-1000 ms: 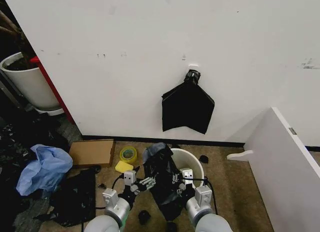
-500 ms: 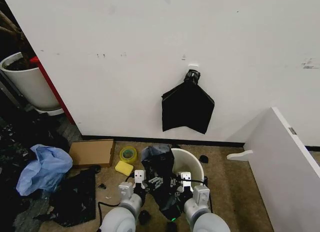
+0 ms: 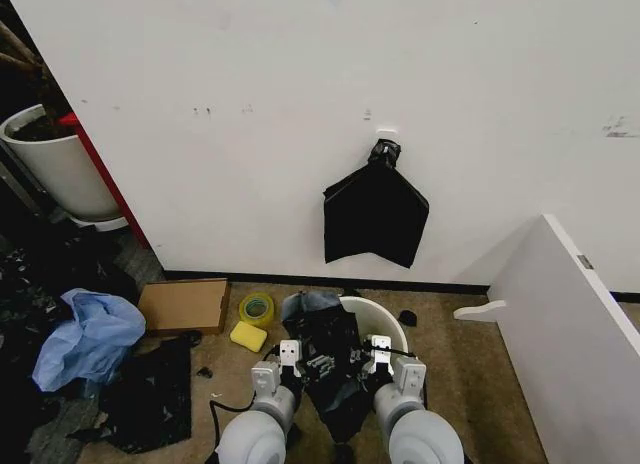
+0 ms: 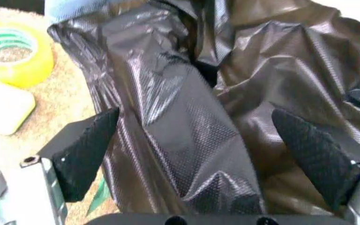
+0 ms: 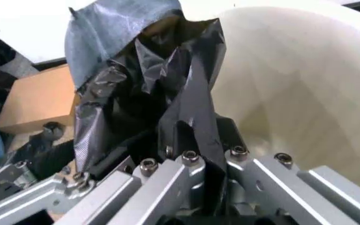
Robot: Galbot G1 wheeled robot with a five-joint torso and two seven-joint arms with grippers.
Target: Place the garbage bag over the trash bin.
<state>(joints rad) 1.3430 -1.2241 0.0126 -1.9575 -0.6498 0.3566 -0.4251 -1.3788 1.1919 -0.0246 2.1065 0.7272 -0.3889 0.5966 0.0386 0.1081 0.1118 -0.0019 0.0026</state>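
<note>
The white trash bin stands on the floor by the wall, and its pale inside is open. The glossy black garbage bag hangs bunched over the bin's left rim and down its side. My left gripper is at the bag's left side. Its textured pads stand wide open with a fold of the bag between them. My right gripper is at the bin's near rim, shut on a pinched fold of the bag.
A yellow tape roll, a yellow sponge and a cardboard piece lie left of the bin. Farther left are a black plastic heap and a blue bag. A clipped black bag hangs on the wall. A white board stands to the right.
My left gripper has moved right, close against the bag, and both arms now sit nearer together. The bag has sunk lower and bunched over the bin's left rim.
</note>
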